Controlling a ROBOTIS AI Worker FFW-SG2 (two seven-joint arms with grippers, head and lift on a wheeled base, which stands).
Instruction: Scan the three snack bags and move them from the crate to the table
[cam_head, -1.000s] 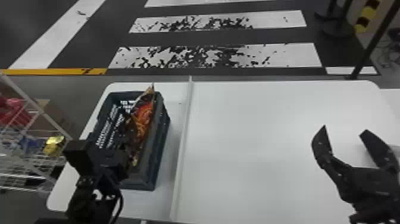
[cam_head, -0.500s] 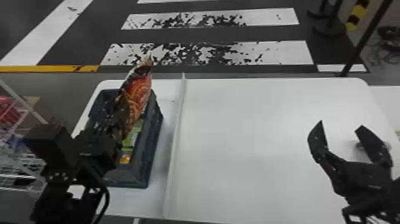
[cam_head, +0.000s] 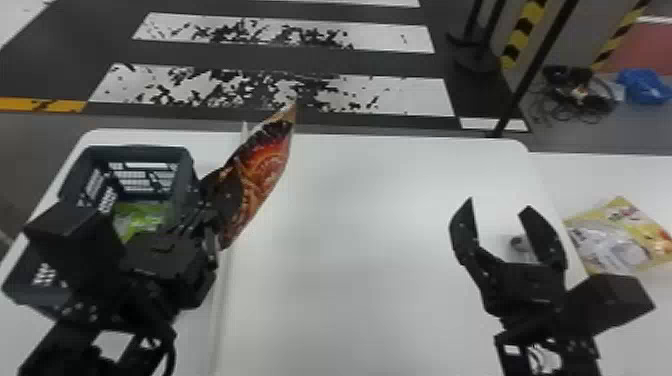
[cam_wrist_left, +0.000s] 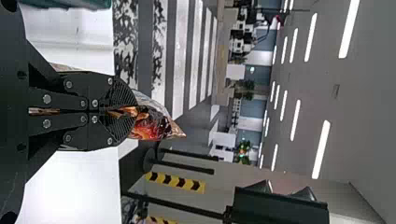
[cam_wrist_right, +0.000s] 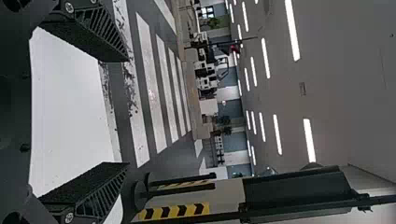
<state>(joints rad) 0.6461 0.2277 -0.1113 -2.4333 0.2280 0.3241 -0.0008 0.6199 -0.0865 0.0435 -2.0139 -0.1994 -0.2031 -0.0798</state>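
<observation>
My left gripper (cam_head: 220, 200) is shut on a red and black snack bag (cam_head: 267, 165), held tilted over the table just right of the dark crate (cam_head: 185, 162). In the left wrist view, the gripper (cam_wrist_left: 112, 111) pinches the bag (cam_wrist_left: 154, 125), whose pointed end sticks out past the fingers. A green bag (cam_head: 140, 217) lies inside the crate, partly hidden by the left arm. Over the right part of the white table (cam_head: 360, 225), my right gripper (cam_head: 500, 215) is open with nothing between its fingers; the right wrist view also shows this gripper (cam_wrist_right: 126, 112) wide apart.
A yellow and white bag (cam_head: 617, 235) lies on a second white surface at the right. A small grey round object (cam_head: 520, 243) is by the right gripper. A thin white strip (cam_head: 223, 300) runs along the table between crate and middle. Black posts stand beyond the table.
The left gripper has lifted the red bag out of the crate and carried it right, past the crate's side. The head view has shifted to the right. My right gripper remains open.
</observation>
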